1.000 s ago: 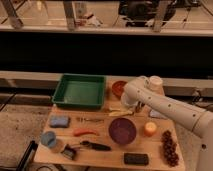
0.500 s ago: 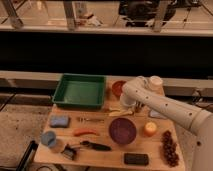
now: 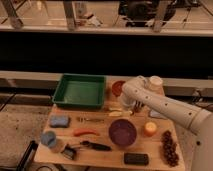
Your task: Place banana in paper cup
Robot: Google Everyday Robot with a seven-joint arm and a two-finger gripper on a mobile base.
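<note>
**1. Gripper.** The gripper (image 3: 125,106) sits at the end of the white arm (image 3: 165,106). It is low over the back half of the tabletop, just right of the green tray (image 3: 80,90) and in front of the red bowl (image 3: 118,88). Whether it is open or closed cannot be told, and nothing is seen held in it.

**2. Task item.** The banana (image 3: 115,113) lies flat on the wood near the table's centre, just behind the purple bowl (image 3: 122,132) and just beside the gripper on the tray side. Contact between the 2 cannot be confirmed. The orange-red stick (image 3: 85,132) toward the front left is a separate item.

**3. Target.** The paper cup (image 3: 156,82) is pale and upright. It stands at the back edge toward the right corner, partly behind the arm and well apart from the banana.

**4. Change.** Over the last 1 second the arm's forward end has edged slightly toward the left edge, closing on the banana. The banana and the cup have not moved.

**5. Assessment.**
- **Stage:** the approach appears nearly complete and the pickup not yet made, so the task is at an early stage.
- **Next move:** it calls for a grip across the banana's narrow width, a lift, then a carry to the back right.
- **Risk:** the cup looks light, and a long fruit lowered end-first could tip it.
</note>
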